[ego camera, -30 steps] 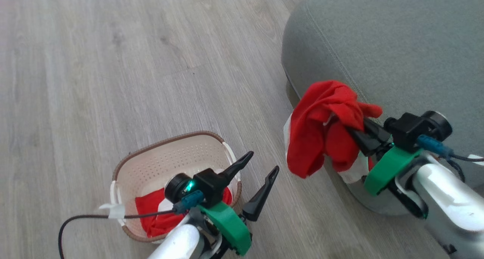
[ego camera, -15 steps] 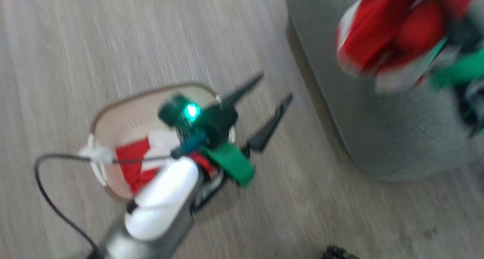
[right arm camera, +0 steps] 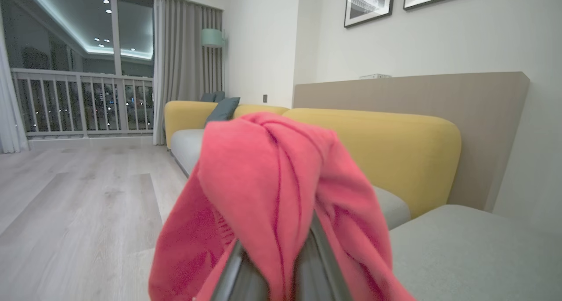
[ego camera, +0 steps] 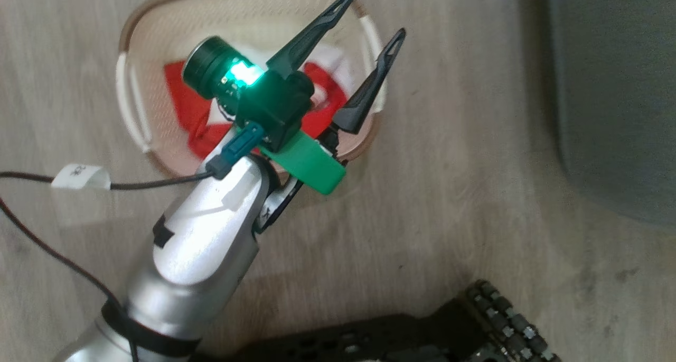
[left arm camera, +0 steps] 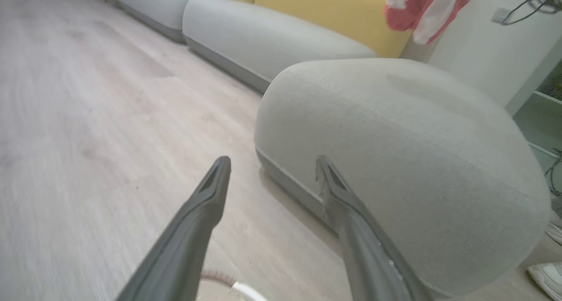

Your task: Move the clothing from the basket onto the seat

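The cream basket point(ego camera: 153, 39) with a brown rim stands on the floor, and red and white clothing point(ego camera: 182, 95) lies inside it. My left gripper point(ego camera: 374, 14) hovers over the basket's right side, open and holding nothing. In the left wrist view this gripper point(left arm camera: 272, 162) points at the grey-green seat point(left arm camera: 395, 151), with a red and white garment point(left arm camera: 421, 6) hanging high above it. My right gripper point(right arm camera: 276, 252) is shut on that red garment point(right arm camera: 272, 182), which drapes over its fingers. The seat point(right arm camera: 474, 248) lies below and to the right of it.
The seat's edge point(ego camera: 607, 87) is right of the basket. A yellow sofa point(right arm camera: 386, 151) with grey cushions stands behind the seat. My black wheeled base point(ego camera: 422, 335) is at the bottom. A cable with a white tag point(ego camera: 79, 176) trails left. A white shoe point(left arm camera: 546, 274) lies by the seat.
The head camera has tilted down toward the basket and my base. My right gripper has risen with the red garment and left the head view. The left gripper stays open.
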Available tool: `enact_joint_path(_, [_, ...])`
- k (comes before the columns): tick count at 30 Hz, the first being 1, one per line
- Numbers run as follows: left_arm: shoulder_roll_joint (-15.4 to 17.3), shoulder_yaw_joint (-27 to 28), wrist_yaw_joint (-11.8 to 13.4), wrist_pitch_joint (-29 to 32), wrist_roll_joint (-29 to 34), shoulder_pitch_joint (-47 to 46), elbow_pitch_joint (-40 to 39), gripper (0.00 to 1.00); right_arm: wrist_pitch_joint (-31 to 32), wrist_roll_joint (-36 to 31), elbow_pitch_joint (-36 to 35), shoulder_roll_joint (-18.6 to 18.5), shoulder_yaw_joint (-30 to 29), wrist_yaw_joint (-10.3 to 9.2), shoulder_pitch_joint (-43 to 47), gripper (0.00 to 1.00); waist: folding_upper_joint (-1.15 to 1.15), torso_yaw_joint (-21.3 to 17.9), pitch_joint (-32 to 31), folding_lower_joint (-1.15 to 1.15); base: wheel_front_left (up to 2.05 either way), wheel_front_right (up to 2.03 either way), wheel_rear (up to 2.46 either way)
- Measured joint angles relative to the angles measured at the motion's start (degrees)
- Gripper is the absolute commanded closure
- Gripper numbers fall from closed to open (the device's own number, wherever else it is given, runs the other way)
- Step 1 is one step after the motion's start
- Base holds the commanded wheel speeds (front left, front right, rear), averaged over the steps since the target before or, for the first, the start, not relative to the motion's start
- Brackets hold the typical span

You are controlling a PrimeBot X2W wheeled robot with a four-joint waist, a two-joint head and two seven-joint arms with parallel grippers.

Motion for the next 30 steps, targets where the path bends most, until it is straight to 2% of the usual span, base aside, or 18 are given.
enact_joint_path(2, [0.1, 0.3, 0.3, 0.0, 0.0, 0.5, -0.1, 0.00, 0.0, -1.4, 1.1, -0.9, -1.4, 0.00, -2.2, 1.00, 0.00, 0.9, 1.3, 0.00, 0.00, 0.00, 0.00])
enact_joint_path(6, [0.6, 0.7, 0.4, -0.2, 0.0, 3.1, -0.8, 0.00, 0.0, -5.9, 6.4, -1.3, -8.7, 0.00, -5.9, 1.00, 0.00, 3.6, 6.3, 0.01, 0.00, 0.00, 0.00])
enact_joint_path(10, [0.5, -0.1, 0.3, -0.2, 0.8, 3.5, -1.2, 0.00, 0.0, -9.7, 9.9, 1.1, -15.7, 0.00, -3.9, 1.00, 0.00, 5.8, 10.5, 0.01, 0.00, 0.00, 0.00])
enact_joint_path(13, [0.5, 0.6, 0.4, -0.2, 1.3, 3.5, -2.3, 0.00, 0.0, -11.0, 10.0, 4.2, -17.2, 0.00, -3.7, 1.00, 0.00, 6.8, 13.3, 0.00, 0.00, 0.00, 0.00])
enact_joint_path(14, [0.5, 0.9, 0.4, -0.2, 1.3, 3.5, -2.2, 0.00, 0.0, -11.5, 10.0, 5.2, -17.2, 0.00, -3.7, 0.91, 0.00, 6.9, 13.9, 0.01, 0.00, 0.00, 0.00])
enact_joint_path(16, [0.5, 1.4, 0.4, -0.2, 1.3, 3.6, -2.1, 0.00, -0.5, -12.5, 9.7, 6.8, -16.7, 0.00, -3.6, 0.37, 0.00, 6.5, 14.3, 0.01, 0.00, 0.00, 0.00])
enact_joint_path(17, [0.5, 1.6, 0.3, -0.2, 1.3, 3.6, -1.9, 0.00, -0.5, -13.3, 9.6, 6.7, -16.0, 0.00, -3.6, 0.00, 0.00, 6.2, 14.3, 0.01, 0.00, 0.00, 0.00])
enact_joint_path(21, [0.7, 1.5, -1.2, -0.2, 0.6, 3.6, 1.1, 0.00, -0.4, -14.1, 9.9, 7.9, -14.9, 0.00, 0.5, 0.00, 0.00, 5.2, 11.5, -0.01, 0.00, 0.00, 0.00])
enact_joint_path(25, [0.4, 2.1, -1.8, -0.2, -2.2, 3.6, 4.0, 0.00, -0.4, -15.8, 11.1, 7.9, -11.6, 0.00, 6.0, 0.00, 0.00, 4.1, 6.1, -0.01, 0.00, 0.00, 0.00])
enact_joint_path(30, [-0.8, 5.4, -2.1, -0.2, -5.1, 7.5, 7.2, 0.00, -0.4, -15.3, 9.2, 8.6, -3.2, 0.00, 12.8, 0.00, 0.00, 3.2, -2.8, -0.01, 0.00, 0.00, 0.00])
